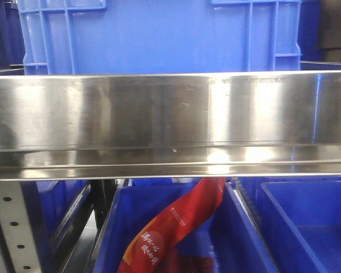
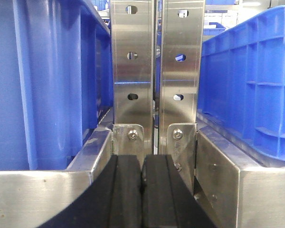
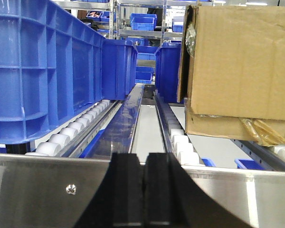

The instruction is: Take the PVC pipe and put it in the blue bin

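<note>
No PVC pipe shows in any view. My left gripper (image 2: 142,164) is shut and empty, facing two upright steel shelf posts (image 2: 154,71) between two blue bins (image 2: 42,80). My right gripper (image 3: 144,161) is shut and empty, just behind a steel shelf rail (image 3: 47,190), facing a roller lane. In the front view a blue bin (image 1: 159,34) stands on the shelf above a wide steel rail (image 1: 170,122). Neither gripper shows in the front view.
A cardboard box (image 3: 237,66) sits on the rollers at the right, a blue bin (image 3: 42,66) at the left. Below the steel rail, lower blue bins (image 1: 176,233) hold a red packet (image 1: 170,227). More blue bins stand on far shelves.
</note>
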